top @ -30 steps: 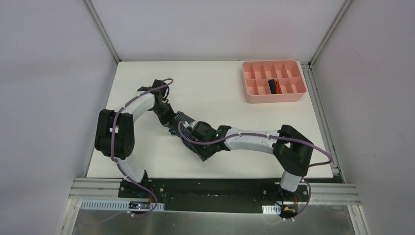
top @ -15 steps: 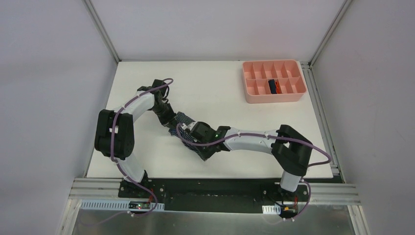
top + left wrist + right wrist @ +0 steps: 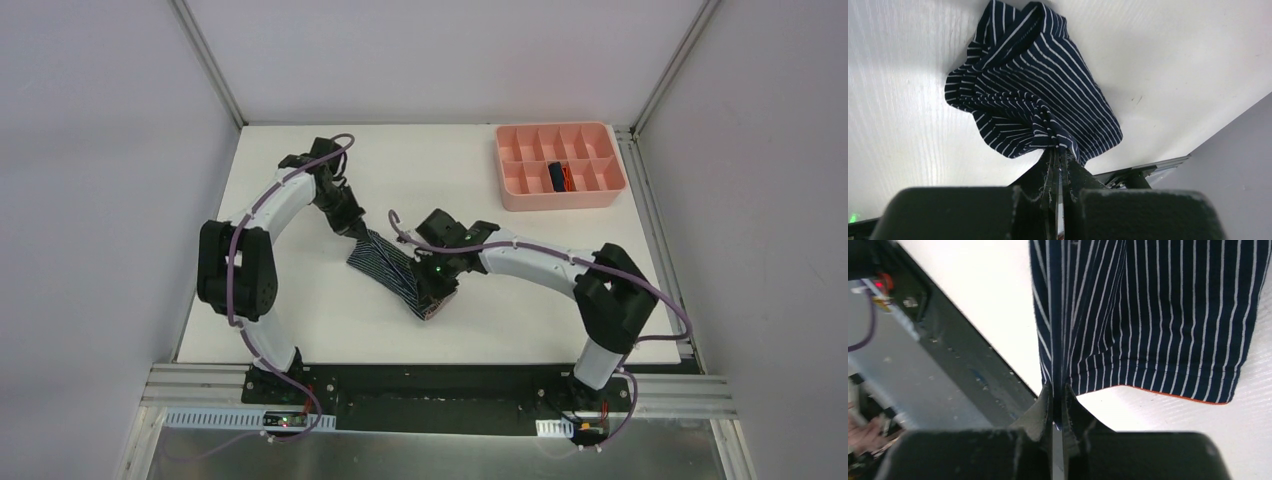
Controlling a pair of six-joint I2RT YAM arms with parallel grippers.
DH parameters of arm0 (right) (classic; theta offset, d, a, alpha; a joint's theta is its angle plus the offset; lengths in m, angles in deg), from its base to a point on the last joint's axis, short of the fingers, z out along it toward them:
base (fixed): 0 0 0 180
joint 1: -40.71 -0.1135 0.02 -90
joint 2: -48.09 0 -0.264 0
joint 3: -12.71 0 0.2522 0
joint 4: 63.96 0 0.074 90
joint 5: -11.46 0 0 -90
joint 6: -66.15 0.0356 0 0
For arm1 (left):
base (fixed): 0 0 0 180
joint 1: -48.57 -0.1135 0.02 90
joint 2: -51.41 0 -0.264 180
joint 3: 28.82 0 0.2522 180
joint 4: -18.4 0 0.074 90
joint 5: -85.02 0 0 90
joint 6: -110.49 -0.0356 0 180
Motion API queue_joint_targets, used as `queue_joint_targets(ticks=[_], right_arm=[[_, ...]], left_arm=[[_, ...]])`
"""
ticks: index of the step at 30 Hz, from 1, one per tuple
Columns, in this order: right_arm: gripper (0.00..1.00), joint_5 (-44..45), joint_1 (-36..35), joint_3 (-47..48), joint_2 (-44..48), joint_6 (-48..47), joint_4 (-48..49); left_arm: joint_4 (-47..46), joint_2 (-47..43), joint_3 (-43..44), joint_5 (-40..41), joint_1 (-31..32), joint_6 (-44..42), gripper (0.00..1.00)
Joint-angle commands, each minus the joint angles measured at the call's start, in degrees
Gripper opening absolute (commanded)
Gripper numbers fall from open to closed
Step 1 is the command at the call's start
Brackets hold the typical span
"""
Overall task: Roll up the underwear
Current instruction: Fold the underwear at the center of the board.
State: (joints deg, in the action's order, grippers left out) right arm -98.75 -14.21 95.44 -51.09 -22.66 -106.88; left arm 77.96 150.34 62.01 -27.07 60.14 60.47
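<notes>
Striped underwear (image 3: 385, 262) is stretched between my two grippers over the table (image 3: 300, 330). Nearest me, the right gripper (image 3: 1054, 390) pinches its hem tight. Farther back, the left gripper (image 3: 1058, 156) clamps a bunched corner. Beyond, navy underwear (image 3: 558, 176) sits in a near-row compartment of the pink tray (image 3: 520, 196).

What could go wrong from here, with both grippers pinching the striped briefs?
The left gripper and right gripper each hold a thin pinch at opposite ends of the striped briefs; either end might slip out if pulled. The cloth bunches at the left gripper, so a roll may start uneven.
</notes>
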Motion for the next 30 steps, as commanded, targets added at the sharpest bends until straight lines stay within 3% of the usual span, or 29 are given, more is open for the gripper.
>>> queue_joint_targets(ticks=[1, 5, 15, 30], right_arm=[[0.0, -13.7, 4.4, 3.6, 1.1, 1.7, -3.8], [0.0, -21.5, 8.8, 5.6, -0.8, 2.3, -5.8], [0.0, -30.2, 15.7, 7.0, -7.1, 3.1, -9.3], [0.0, -24.3, 21.7, 8.6, -14.5, 7.8, -10.7]], left_arm=[[1.6, 4.3, 4.6, 0.2, -0.3, -1.3, 0.0], [1.6, 7.2, 7.3, -0.3, -0.3, -1.5, 0.0], [1.5, 13.2, 11.3, -0.4, -0.3, -2.6, 0.0], [1.5, 18.2, 14.3, -1.1, 0.2, -5.2, 0.0]])
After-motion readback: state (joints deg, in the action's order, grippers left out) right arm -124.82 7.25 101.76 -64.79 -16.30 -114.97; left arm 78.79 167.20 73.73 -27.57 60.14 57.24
